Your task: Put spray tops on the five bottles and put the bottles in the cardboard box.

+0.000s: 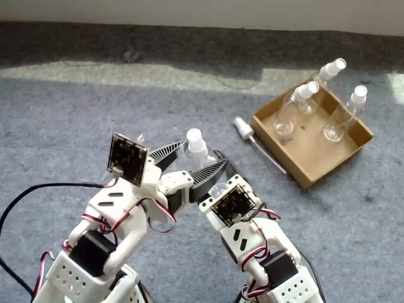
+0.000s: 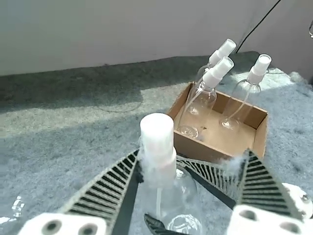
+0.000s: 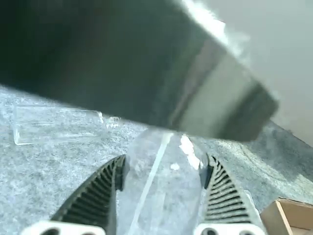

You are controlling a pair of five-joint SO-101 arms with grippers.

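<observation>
A clear uncapped plastic bottle [image 3: 56, 125] lies on its side on the grey carpet [image 1: 82, 107]. The left gripper [image 2: 193, 161] stands open around the cap of a clear upright bottle with a white spray top [image 2: 157, 147]; one finger touches the cap and the other is well apart. The right gripper [image 3: 165, 161] clamps that bottle's body, between the two arms. Further right, a loose white spray top with a thin tube [image 1: 243, 129] lies just beside the brown cardboard box [image 1: 315, 148], which holds three clear capped bottles [image 1: 295, 110], all upright.

Clear plastic bottle [image 3: 161, 186]: glossy, transparent; its white plastic spray top [image 2: 156, 142] matt. Brown cardboard box [image 1: 312, 148]: matt paper. Grey cloth bench cover [image 1: 95, 101]: rough, fuzzy. Left pincer [image 2: 193, 159], black ribbed fingers [image 2: 110, 188]: matt plastic.
</observation>
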